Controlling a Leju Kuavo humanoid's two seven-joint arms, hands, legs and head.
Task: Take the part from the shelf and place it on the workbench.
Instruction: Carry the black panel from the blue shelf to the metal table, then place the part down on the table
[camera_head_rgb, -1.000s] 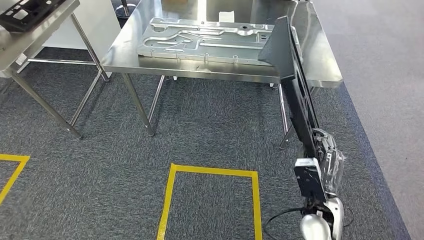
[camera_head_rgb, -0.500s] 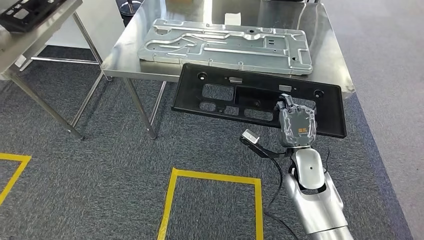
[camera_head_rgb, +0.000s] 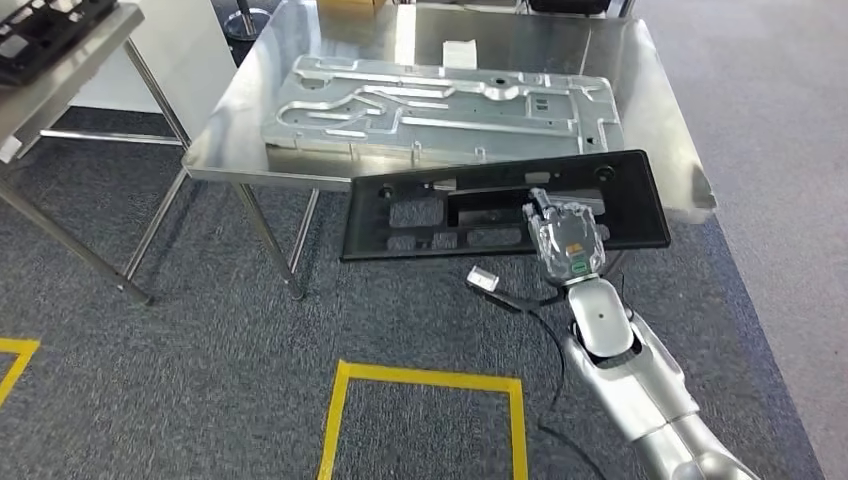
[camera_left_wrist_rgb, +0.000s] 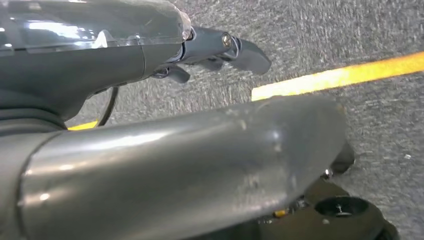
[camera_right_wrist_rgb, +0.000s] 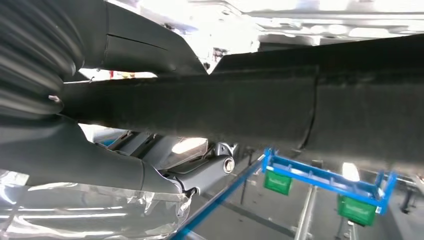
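— What do we have in our right hand (camera_head_rgb: 567, 238)?

— The black plastic panel (camera_head_rgb: 420, 215), a long flat piece with cut-out windows. Our fingers (camera_head_rgb: 541, 208) are clamped on it near its right half, and in the right wrist view its dark edge (camera_right_wrist_rgb: 300, 107) runs straight across in front of our thumb (camera_right_wrist_rgb: 145, 42).

— And where does the panel sit against the surface (camera_head_rgb: 650, 110)?

— It is held nearly level, in the air, at the steel surface's near edge. Its far long side overlaps that edge in the head view, while the near side hangs out over the grey carpet (camera_head_rgb: 200, 370). We cannot tell whether it touches the steel.

— What lies on the surface already?

— A big stamped metal plate (camera_head_rgb: 440, 105), flat, just beyond the panel (with a small white slip (camera_head_rgb: 459, 52) of paper farther back).

— Our left hand (camera_left_wrist_rgb: 220, 47)?

— In the left wrist view it hangs over the carpet, near a yellow tape line (camera_left_wrist_rgb: 340, 75). It holds nothing; the fingers are spread fully open.

— Anything else around us?

— A yellow taped rectangle (camera_head_rgb: 425, 378) on the floor ahead of us, and at the far left a second steel table (camera_head_rgb: 60, 90) carrying another black part (camera_head_rgb: 40, 35).
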